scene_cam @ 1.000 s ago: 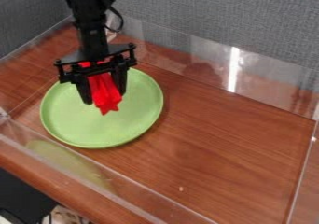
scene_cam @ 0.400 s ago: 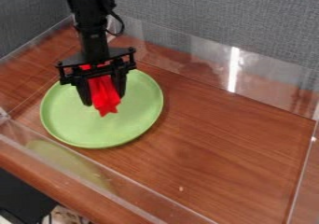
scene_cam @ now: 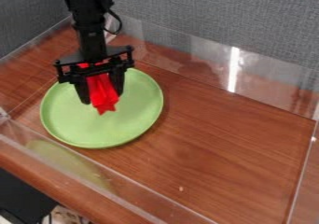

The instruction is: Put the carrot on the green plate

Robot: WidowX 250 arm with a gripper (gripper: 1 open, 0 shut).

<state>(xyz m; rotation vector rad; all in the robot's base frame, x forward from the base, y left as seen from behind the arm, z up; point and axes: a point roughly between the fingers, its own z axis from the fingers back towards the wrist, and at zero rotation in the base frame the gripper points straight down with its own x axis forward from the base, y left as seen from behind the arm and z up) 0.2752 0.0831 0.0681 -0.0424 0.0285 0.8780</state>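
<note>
The carrot (scene_cam: pixel 104 95) is a bright red blocky stick standing nearly upright between the black fingers (scene_cam: pixel 121 86) of my gripper (scene_cam: pixel 104 90), which points straight down and is shut on it. Its lower tip hangs just above, or touches, the round lime-green plate (scene_cam: pixel 75 120), which lies on the wooden table at the left. The gripper sits over the plate's far part. The gripper's crossbar partly hides the carrot's upper end.
Clear acrylic walls (scene_cam: pixel 230 69) ring the wooden tabletop (scene_cam: pixel 225 144); the front wall (scene_cam: pixel 112 186) runs along the near edge. A grey partition stands behind. Bare wood lies to the right of the plate.
</note>
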